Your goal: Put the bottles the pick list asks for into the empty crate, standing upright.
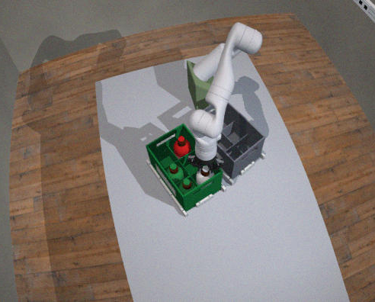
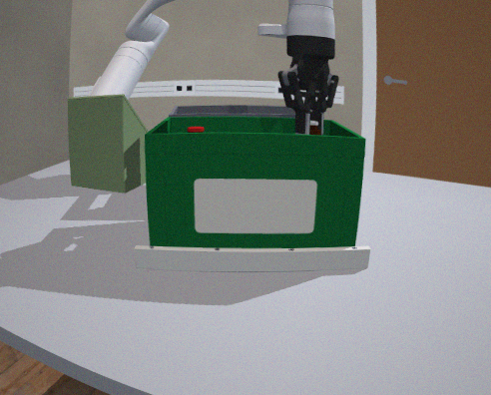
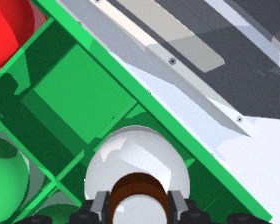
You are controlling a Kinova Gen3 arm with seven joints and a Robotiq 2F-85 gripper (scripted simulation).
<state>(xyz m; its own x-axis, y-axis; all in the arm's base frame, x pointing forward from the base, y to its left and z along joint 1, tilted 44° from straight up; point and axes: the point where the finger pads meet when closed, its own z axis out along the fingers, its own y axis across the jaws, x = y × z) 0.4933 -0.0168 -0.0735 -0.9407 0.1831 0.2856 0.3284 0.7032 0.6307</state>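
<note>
The green crate [image 1: 193,200] [image 2: 172,165] [image 3: 206,161] stands level and holds a red bottle [image 1: 182,149] [image 3: 8,32], two green bottles [image 1: 175,174] [image 1: 187,184] and a white bottle [image 1: 202,178] [image 3: 136,160], all upright. My gripper [image 1: 205,168] [image 2: 315,129] [image 3: 138,207] points down into this crate and is shut on the white bottle's brown neck, just under its white cap. The bottle is lifted a little off the floor of its corner compartment. The grey crate [image 1: 245,164] [image 2: 182,112] [image 3: 261,95] stands level beside the green one; the arm hides part of its inside, and no bottle shows there. The pick list is not visible.
A light green block [image 1: 200,91] [image 2: 97,145] stands near the arm's base. Pale rails [image 1: 204,200] [image 2: 251,258] [image 3: 172,61] run along the crates' lower edges. The two crates stand close together, with a narrow gap. The green crate's walls and dividers surround the gripped bottle.
</note>
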